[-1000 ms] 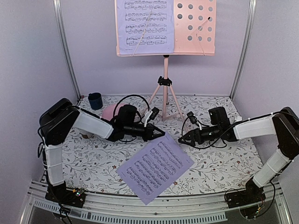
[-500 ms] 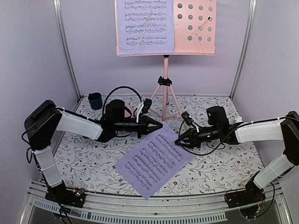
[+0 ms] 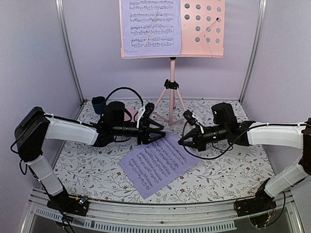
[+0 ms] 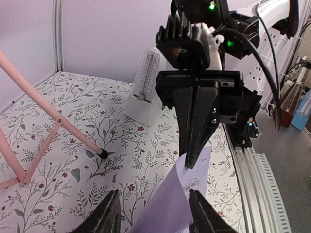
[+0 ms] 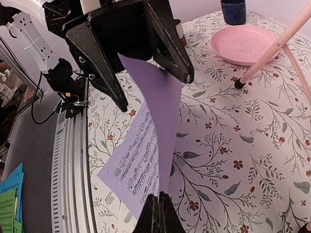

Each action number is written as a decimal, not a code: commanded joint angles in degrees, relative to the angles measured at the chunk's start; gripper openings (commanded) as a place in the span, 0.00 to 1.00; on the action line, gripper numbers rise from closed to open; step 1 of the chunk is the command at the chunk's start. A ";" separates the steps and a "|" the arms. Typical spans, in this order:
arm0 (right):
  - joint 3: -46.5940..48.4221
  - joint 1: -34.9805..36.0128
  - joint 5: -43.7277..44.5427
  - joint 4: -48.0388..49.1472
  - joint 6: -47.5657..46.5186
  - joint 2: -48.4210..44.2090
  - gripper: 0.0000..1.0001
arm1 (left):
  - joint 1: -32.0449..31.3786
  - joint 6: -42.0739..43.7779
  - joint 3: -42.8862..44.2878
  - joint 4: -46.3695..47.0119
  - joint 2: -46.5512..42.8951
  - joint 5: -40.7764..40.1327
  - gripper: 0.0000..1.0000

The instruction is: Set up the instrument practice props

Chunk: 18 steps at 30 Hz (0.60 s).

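One blue cup (image 5: 233, 9) near pink plate (image 5: 228, 46)

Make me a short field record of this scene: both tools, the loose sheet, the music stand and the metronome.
left tool: open, straddling the raised edge of the loose sheet
right tool: shut on loose sheet's raised edge
loose sheet: far edge lifted, near end on the table
music stand: upright at the back, one page on the left half of its desk, right half bare
metronome: upright on table
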 commanded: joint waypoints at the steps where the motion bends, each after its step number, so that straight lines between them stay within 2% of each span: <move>1: 3.77 2.68 5.15 -8.23 -6.06 -2.94 0.00 | -0.22 7.74 -1.35 -9.86 -5.93 -1.65 0.49; 7: 4.29 3.30 4.54 -11.09 -10.33 -5.73 0.00 | 0.25 9.66 -5.45 -11.47 -9.68 -5.75 0.47; 18: 5.00 4.02 -0.44 -13.38 -14.55 -10.23 0.00 | 0.59 11.26 -6.49 -5.44 -8.08 -3.23 0.50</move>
